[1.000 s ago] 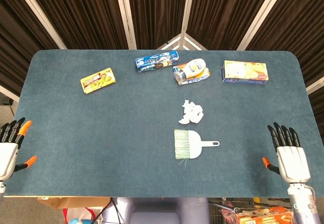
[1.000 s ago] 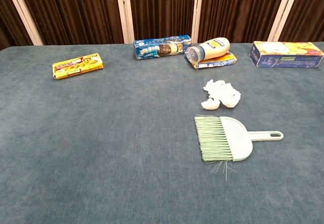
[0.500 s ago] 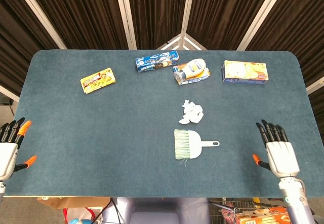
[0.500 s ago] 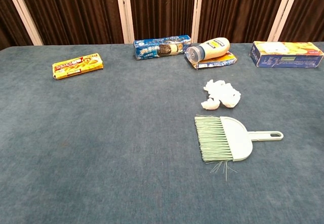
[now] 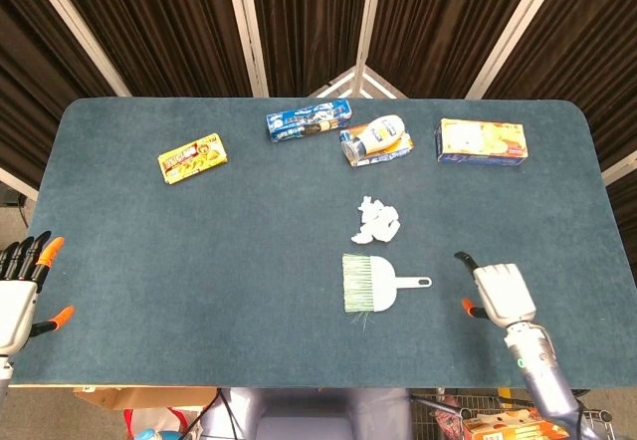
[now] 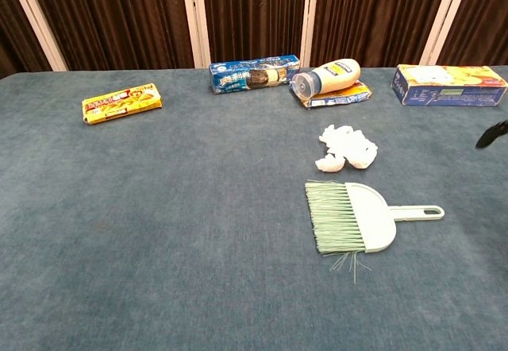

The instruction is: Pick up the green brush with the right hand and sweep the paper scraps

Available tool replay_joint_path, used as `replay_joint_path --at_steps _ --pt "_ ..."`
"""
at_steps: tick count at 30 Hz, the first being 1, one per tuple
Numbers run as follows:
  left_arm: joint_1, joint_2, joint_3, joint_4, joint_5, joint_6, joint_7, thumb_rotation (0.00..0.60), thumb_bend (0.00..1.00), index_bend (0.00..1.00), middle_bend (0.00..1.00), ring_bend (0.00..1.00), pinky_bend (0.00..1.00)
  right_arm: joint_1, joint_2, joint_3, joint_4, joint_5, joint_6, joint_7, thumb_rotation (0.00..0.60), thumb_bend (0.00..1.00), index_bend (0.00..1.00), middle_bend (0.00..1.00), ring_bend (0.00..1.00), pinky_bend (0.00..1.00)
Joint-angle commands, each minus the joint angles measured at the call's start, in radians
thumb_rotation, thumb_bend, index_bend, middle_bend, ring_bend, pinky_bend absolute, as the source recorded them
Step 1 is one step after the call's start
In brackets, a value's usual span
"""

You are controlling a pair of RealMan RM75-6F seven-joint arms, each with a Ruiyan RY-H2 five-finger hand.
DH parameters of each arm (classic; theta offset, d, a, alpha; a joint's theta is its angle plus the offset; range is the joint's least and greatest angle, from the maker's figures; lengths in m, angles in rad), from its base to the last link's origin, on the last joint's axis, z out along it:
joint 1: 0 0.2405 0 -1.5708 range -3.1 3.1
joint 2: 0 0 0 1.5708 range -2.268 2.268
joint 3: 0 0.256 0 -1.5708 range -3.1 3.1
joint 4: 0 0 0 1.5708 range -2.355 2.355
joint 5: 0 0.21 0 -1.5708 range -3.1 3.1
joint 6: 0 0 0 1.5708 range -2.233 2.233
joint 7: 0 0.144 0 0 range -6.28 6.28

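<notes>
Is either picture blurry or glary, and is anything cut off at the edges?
Head view: evenly lit, no glare, sharp, though the right hand looks slightly smeared; the left hand is cropped by the frame edge. Chest view: soft light, faint shadows under the green brush and paper scraps; only a dark fingertip shows at the right edge.

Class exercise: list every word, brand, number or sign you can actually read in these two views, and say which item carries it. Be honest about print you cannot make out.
None can be read with confidence.
yellow snack box: red print, too blurred.
blue cookie pack: lettering too small.
bottle: yellow label, unreadable.
yellow and blue box: print too small.
green brush: no text visible.
</notes>
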Motion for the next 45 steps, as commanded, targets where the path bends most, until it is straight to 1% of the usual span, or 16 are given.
replay_joint_path --at_steps 1,11,19,30,45 --pt "0.000 0.001 0.001 0.000 0.003 0.001 -0.002 0.600 0.09 0.00 0.00 0.00 0.00 0.028 -0.046 -0.008 0.017 0.031 -0.030 -0.057 0.600 0.25 0.34 0.95 1.00 0.95" --pt "-0.001 0.004 0.002 0.002 0.005 -0.002 -0.013 0.600 0.09 0.00 0.00 0.00 0.00 0.074 -0.158 -0.001 0.078 0.099 -0.057 -0.133 0.600 0.26 0.41 0.95 1.00 0.95" --pt "-0.003 0.005 0.004 0.002 0.007 -0.007 -0.018 0.600 0.09 0.00 0.00 0.00 0.00 0.096 -0.225 0.014 0.141 0.123 -0.043 -0.136 0.600 0.31 0.44 0.95 1.00 0.95" --pt "-0.002 0.005 0.004 0.000 0.005 -0.007 -0.016 0.600 0.09 0.00 0.00 0.00 0.00 0.115 -0.265 0.027 0.174 0.162 -0.048 -0.137 0.600 0.36 0.46 0.95 1.00 0.95" --pt "-0.004 0.007 0.003 -0.001 -0.002 -0.012 -0.023 0.600 0.09 0.00 0.00 0.00 0.00 0.134 -0.307 0.024 0.185 0.208 -0.047 -0.163 0.600 0.37 0.46 0.95 1.00 0.95"
